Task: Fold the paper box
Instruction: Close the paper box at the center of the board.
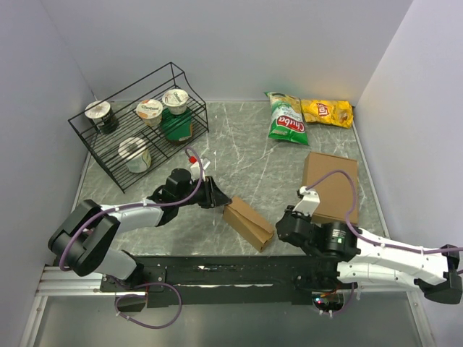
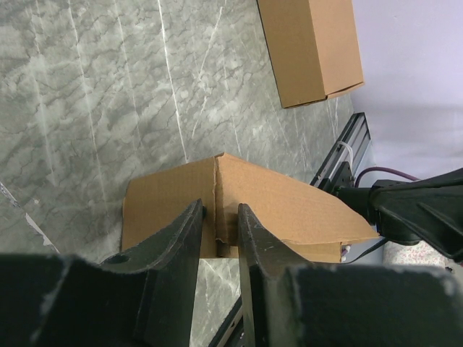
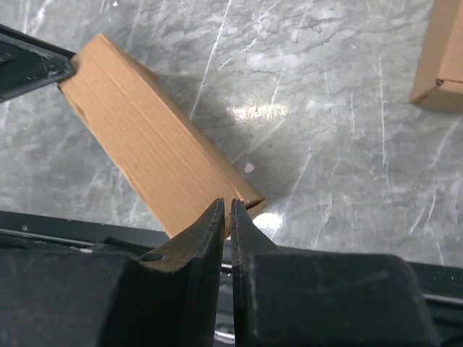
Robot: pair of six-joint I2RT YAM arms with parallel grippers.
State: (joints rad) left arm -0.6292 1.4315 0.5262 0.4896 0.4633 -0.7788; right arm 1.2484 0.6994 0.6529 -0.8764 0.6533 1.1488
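Top external: rack (image 1: 95,154) holds cups (image 1: 150,109); left tool (image 1: 218,198) pinches paper box (image 1: 249,223).

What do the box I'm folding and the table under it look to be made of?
The paper box: thin brown cardboard, matte, probably corrugated, going by faint parallel ribs across its face. The table: grey with white veins like marble, glossy enough to show a bright light reflection; it could be printed laminate rather than stone.

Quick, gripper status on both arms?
Left gripper: closed, pinching one end of the paper box.
Right gripper: closed, nothing visible in it, just off the box's corner.
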